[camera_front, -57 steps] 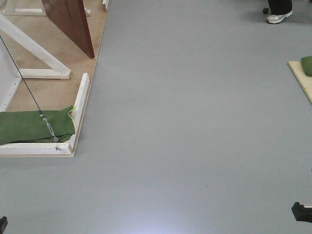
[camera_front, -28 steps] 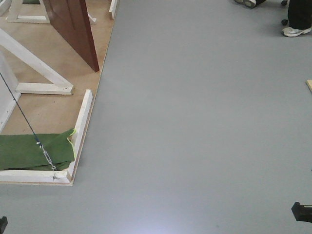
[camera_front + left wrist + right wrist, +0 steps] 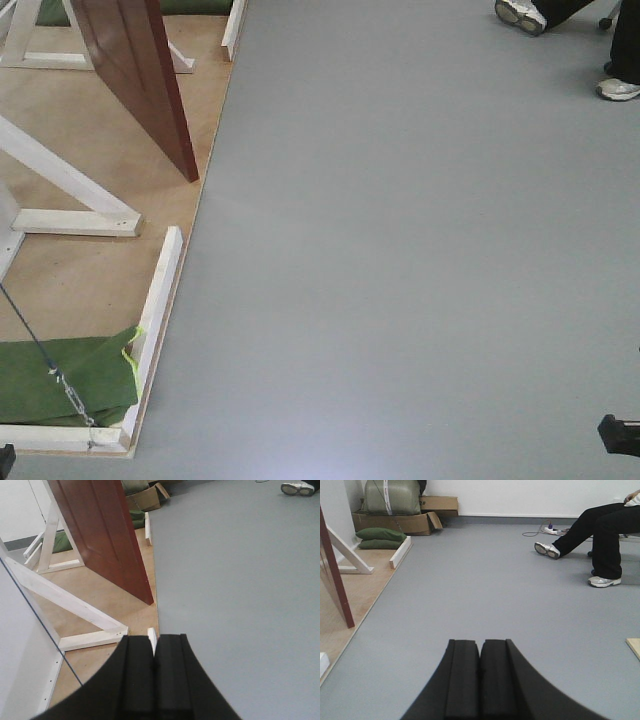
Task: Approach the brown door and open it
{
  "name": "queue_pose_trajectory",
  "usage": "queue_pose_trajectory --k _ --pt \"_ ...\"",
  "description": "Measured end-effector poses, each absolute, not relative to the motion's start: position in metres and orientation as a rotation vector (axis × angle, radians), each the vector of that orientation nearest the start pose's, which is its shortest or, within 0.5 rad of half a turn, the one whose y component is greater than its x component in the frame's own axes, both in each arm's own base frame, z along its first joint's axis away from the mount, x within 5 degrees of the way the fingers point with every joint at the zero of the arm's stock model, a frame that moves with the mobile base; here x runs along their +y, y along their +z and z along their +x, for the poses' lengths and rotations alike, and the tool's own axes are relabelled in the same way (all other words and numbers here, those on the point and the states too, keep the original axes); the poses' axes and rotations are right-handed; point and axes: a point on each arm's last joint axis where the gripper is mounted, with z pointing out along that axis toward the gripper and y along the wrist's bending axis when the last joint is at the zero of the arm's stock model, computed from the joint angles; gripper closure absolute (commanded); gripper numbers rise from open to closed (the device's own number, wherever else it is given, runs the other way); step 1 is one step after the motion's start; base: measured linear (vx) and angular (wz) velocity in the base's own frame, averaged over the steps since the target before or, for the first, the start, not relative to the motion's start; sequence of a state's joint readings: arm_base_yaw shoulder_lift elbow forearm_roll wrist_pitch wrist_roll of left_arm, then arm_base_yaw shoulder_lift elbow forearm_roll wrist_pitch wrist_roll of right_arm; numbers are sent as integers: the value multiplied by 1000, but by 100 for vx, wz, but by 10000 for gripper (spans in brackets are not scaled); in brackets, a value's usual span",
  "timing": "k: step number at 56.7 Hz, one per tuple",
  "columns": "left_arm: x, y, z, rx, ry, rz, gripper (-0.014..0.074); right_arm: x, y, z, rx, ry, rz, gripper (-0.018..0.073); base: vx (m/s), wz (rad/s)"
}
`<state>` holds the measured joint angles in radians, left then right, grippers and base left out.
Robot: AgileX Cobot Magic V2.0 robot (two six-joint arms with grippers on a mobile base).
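The brown door [image 3: 135, 75] stands at the upper left of the front view, its glossy reddish panel rising from a pale plywood floor board [image 3: 90, 270]. The left wrist view shows the same door [image 3: 102, 530] ahead and to the left, with recessed moulding. Only its lower edge [image 3: 335, 585] shows at the left border of the right wrist view. My left gripper [image 3: 153, 642] is shut with nothing in it, well short of the door. My right gripper [image 3: 480, 645] is likewise shut and empty, over the grey floor.
White wooden braces [image 3: 75, 195] and a rail [image 3: 155, 320] edge the board, with a green bag [image 3: 60, 375] and a taut wire [image 3: 40, 355] at its near corner. A seated person's legs [image 3: 600, 535] are at the right. Cardboard boxes [image 3: 402, 522] line the far wall.
The whole scene has slid down and toward me in the front view: the door, board and green bag are closer, and the person's shoes have shifted at the top right. Both grippers stayed shut.
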<state>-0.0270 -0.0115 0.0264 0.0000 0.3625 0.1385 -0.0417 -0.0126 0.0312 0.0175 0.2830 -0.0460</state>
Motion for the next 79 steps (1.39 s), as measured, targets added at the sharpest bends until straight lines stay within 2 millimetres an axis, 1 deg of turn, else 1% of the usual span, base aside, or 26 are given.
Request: queue_pose_trajectory --k 79 --pt "-1 172 53 1855 77 154 603 -2 178 55 1785 -47 8 559 39 -4"
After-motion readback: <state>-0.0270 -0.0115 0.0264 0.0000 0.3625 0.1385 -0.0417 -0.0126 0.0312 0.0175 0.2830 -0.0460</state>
